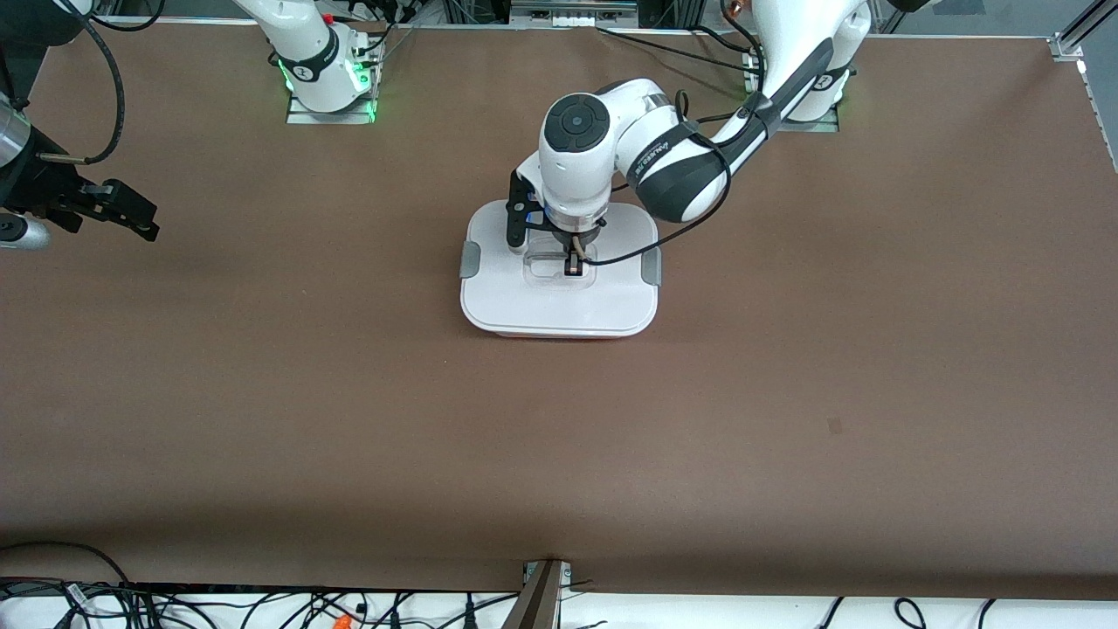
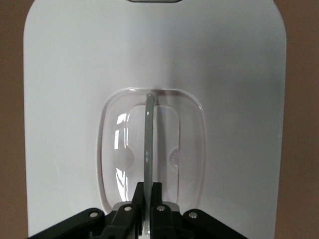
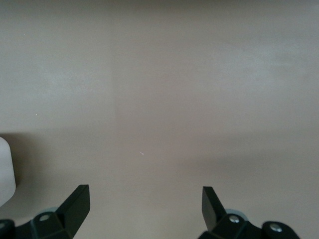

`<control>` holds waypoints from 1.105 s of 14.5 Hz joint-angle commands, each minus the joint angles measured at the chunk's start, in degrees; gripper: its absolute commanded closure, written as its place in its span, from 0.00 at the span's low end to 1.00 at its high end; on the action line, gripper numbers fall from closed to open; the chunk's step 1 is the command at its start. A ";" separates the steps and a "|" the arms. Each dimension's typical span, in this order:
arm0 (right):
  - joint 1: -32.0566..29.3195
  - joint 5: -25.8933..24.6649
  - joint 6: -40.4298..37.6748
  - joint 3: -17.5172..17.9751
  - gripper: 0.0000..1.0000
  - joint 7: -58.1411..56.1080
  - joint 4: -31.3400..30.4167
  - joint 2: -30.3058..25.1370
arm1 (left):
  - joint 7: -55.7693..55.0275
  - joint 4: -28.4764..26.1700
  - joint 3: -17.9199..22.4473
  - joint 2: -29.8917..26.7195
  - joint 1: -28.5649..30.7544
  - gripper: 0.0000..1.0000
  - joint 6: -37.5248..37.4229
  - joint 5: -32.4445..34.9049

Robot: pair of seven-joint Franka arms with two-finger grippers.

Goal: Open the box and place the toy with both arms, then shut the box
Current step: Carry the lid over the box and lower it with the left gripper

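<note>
Pinching the thin clear handle (image 2: 148,149) in the middle of the white lid (image 1: 559,301), the left gripper (image 2: 146,199) has its two fingers squeezed close on it, one on each side. The handle stands up on its edge in a see-through dip in the lid, so it is an easy thing to grab from above. That is likely why the left arm reaches down right over the middle of the box (image 1: 559,330).

The box sits on the brown table (image 1: 786,393), about midway between the two ends. Its lid is flat on top and a grey clip (image 1: 470,259) shows on each short side. Only a thin pink strip of the tub peeks out under the lid.

The toy is not in any picture. It may be inside the shut box, but that cannot be seen. So the grip could be for lifting the lid or for having pressed it on.

The right gripper (image 1: 131,214) hangs over bare table near the right arm's end, well apart from the box. Its fingers (image 3: 75,206) are spread wide with nothing between them. It moves slowly.
</note>
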 commanded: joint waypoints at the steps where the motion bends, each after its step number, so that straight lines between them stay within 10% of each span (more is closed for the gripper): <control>1: 1.09 3.56 1.27 -1.25 0.01 0.03 -2.30 -1.30 | -1.33 -2.28 0.32 -1.50 -0.28 1.00 0.30 1.93; 16: 1.36 3.84 1.72 -0.99 0.00 -0.94 -2.49 -1.56 | -1.33 -4.31 0.32 -1.50 -0.28 1.00 0.03 2.19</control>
